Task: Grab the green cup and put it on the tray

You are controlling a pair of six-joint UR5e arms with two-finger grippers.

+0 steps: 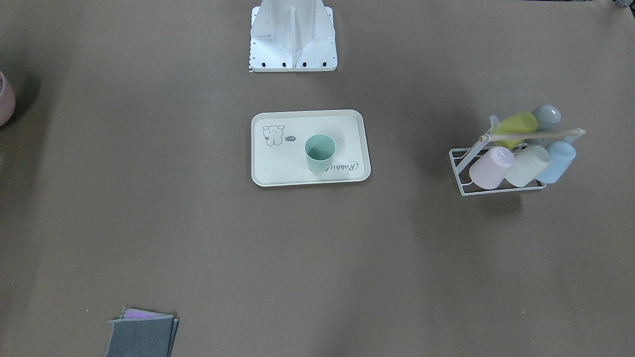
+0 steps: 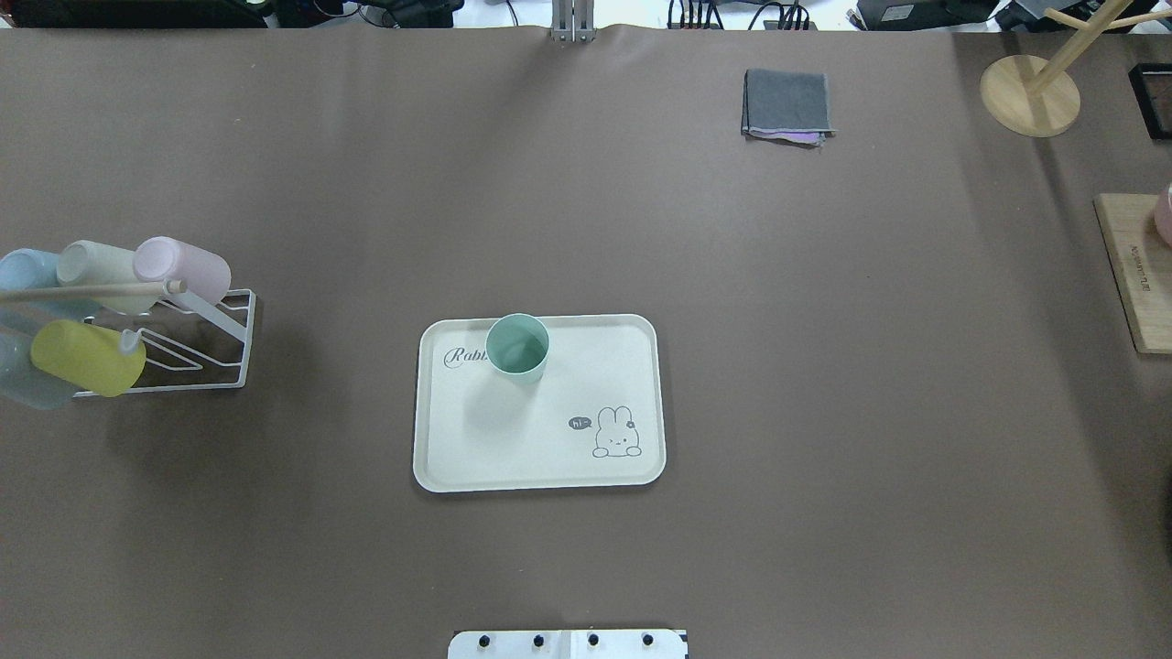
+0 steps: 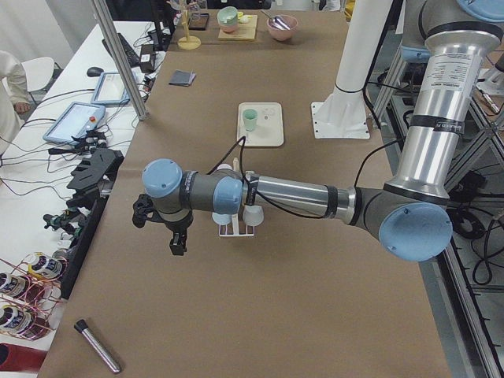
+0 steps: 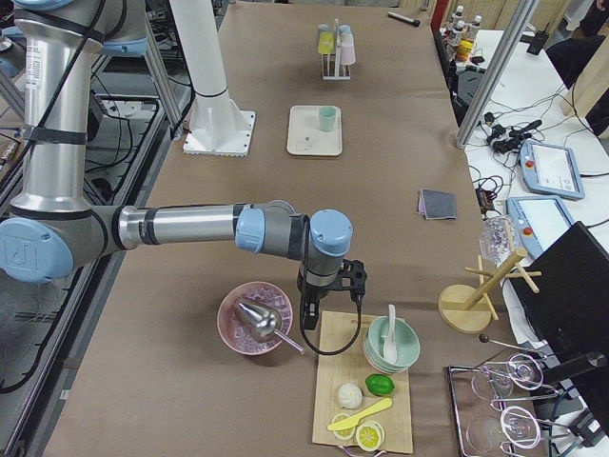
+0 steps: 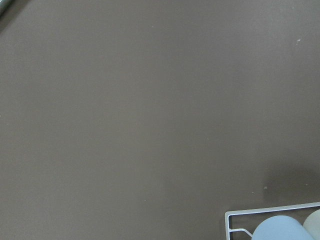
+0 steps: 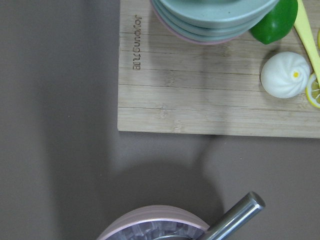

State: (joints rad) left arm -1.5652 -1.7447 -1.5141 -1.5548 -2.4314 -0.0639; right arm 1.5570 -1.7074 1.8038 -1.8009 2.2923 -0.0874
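Note:
The green cup (image 1: 320, 152) stands upright on the cream tray (image 1: 278, 166), over the "Rabbit" script; it also shows in the overhead view (image 2: 518, 348) on the tray (image 2: 531, 448). No gripper is near it. My left gripper (image 3: 177, 240) hangs over bare table near the cup rack, at the table's left end. My right gripper (image 4: 308, 319) hangs at the right end, between a pink bowl and a wooden board. Both grippers show only in the side views, so I cannot tell whether they are open or shut.
A white wire rack (image 2: 220, 361) holding several pastel cups lies left of the tray. A folded grey cloth (image 2: 787, 105) lies at the far right. A wooden board (image 6: 200, 100) with bowls and toy food, a pink bowl (image 4: 255, 319) and a wooden stand (image 2: 1030, 91) are at the right end.

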